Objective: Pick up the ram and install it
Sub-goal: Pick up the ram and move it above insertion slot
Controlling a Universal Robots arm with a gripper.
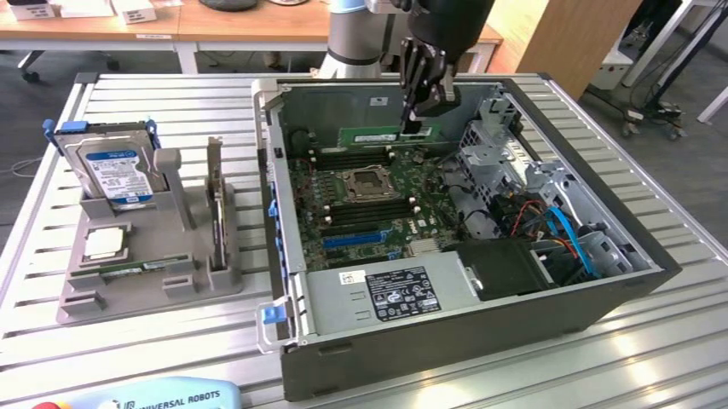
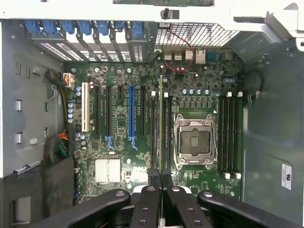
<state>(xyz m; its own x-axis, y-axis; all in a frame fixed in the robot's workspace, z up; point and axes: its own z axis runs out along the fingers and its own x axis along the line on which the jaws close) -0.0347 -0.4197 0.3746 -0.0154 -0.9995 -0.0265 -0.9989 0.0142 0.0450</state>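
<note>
Your gripper [image 1: 418, 128] [image 2: 161, 176] hangs inside the open computer case [image 1: 569, 307], its jaws closed tight on the ram [image 1: 370, 136] [image 2: 161, 123]. The green stick is held level and on edge, clear above the motherboard [image 1: 341, 213], close to the case wall on the arm's side. In the wrist view you see it edge-on as a thin line, running parallel to the black memory slots [image 2: 154, 133] just beside the empty processor socket [image 2: 194, 141].

The case stands on the slatted table [image 1: 637, 358], toward the edge at the exterior view's right. Toward the table's opposite edge sits a grey holder [image 1: 148, 285]. It carries an upright blue-labelled hard drive [image 1: 112, 170], a square silver processor chip [image 1: 105, 244] and a second ram stick [image 1: 142, 269] standing on edge near the holder's front edge.
</note>
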